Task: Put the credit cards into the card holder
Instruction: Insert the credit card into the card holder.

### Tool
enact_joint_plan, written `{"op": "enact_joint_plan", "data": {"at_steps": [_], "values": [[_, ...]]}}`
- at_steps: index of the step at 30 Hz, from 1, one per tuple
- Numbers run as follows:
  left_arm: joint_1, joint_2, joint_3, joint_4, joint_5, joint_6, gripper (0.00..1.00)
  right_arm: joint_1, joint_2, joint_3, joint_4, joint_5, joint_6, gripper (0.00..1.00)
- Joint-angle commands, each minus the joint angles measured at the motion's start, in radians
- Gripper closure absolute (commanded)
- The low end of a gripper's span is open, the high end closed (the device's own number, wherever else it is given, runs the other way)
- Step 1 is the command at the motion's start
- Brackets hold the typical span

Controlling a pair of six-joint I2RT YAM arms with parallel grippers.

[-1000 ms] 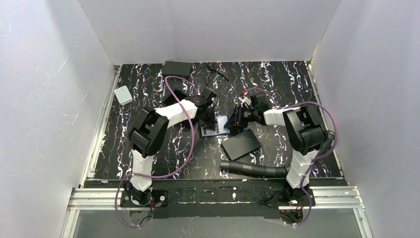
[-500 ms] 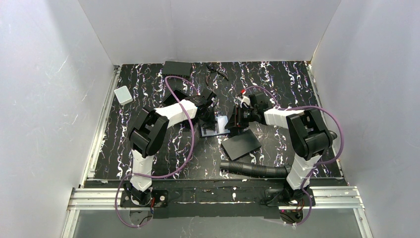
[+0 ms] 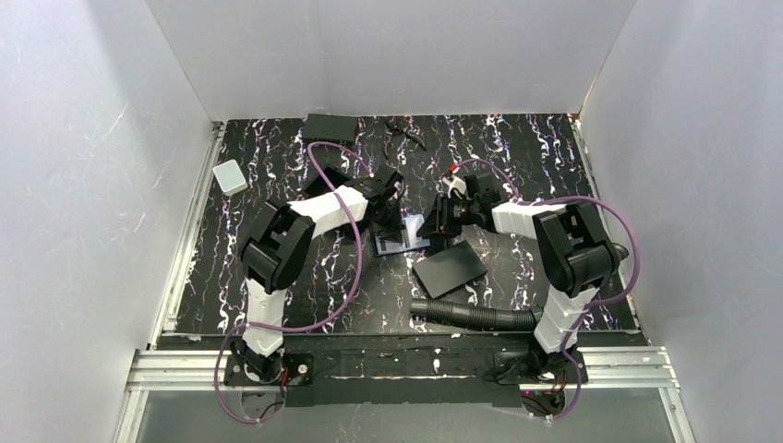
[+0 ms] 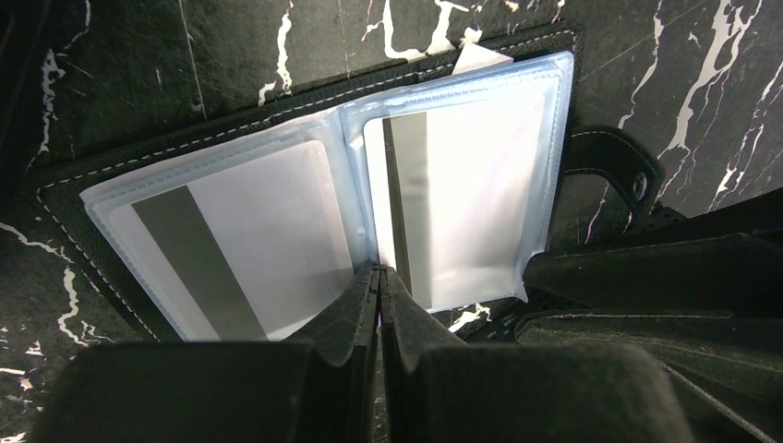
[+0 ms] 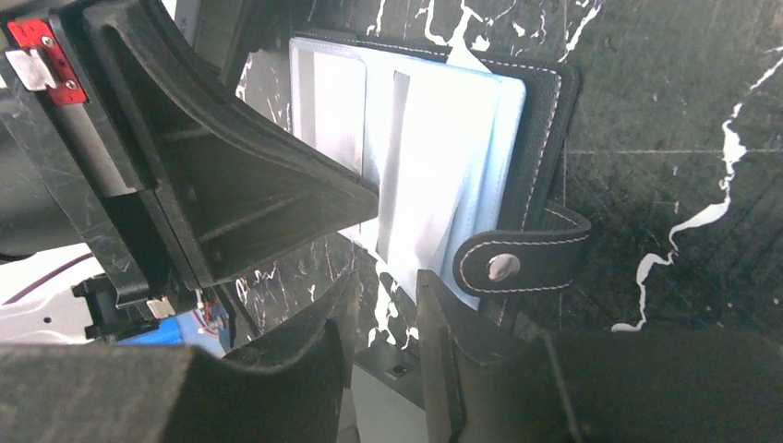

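Seemingly late in the loading step. Find the black stitched-leather card holder (image 4: pixel 258 115) lying open, clear plastic sleeves up, near the middle of the marbled black counter (image 3: pixel 517 148). See two thin, pale credit cards (image 4: pixel 240 240), stripe side up, already inside the sleeves, one on each side of the fold. Note the left gripper (image 4: pixel 379 275) with jaws pressed together, tips down at the near end of the fold, apparently pinning the holder flat. Note the right gripper (image 5: pixel 386 281) just beside the holder's snap strap (image 5: pixel 517 263), jaws partly apart, nothing visibly clamped between them. Cannot place the pale corner poking past the sleeves' far edge: card or spare sleeve. Cannot spot any loose card elsewhere from above; only a white box at the left, pliers and black boxes farther back, a larger matte black flat sheet (image 3: pixel 450 268) toward the near edge and a black ribbed hose (image 3: pixel 471 314) nearer still, just before the arm bases.

Judging by that, probably the final seating of the card in the strap-side sleeve. Next: hold the fold pinned with the left jaws. Bring the right jaws against that card's exposed edge and nudge it fully home, square to the sleeve mouth, without snagging the thin plastic or dragging the holder sideways. Then lift both off and look for any remaining card.
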Motion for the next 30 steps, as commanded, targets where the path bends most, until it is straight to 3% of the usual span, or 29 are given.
{"op": "enact_joint_plan", "data": {"at_steps": [1,15,19,21,30], "values": [[-0.001,0.025,-0.024,-0.016,-0.009,0.007,1.0,0.005,0.022,-0.015,0.108,-0.021,0.055,0.62],[0.0,0.008,-0.026,-0.022,-0.007,0.013,1.0,-0.018,-0.008,-0.025,0.023,0.036,-0.016,0.61],[0.0,-0.043,-0.029,-0.015,-0.006,0.013,0.82,-0.036,0.006,-0.015,0.002,0.018,-0.037,0.61],[0.002,-0.065,-0.029,0.001,0.013,0.013,0.79,-0.036,0.016,-0.008,-0.002,0.012,-0.043,0.61],[0.009,-0.027,-0.041,0.121,0.156,-0.066,0.87,-0.035,0.036,-0.022,0.045,-0.009,-0.014,0.62]]}}
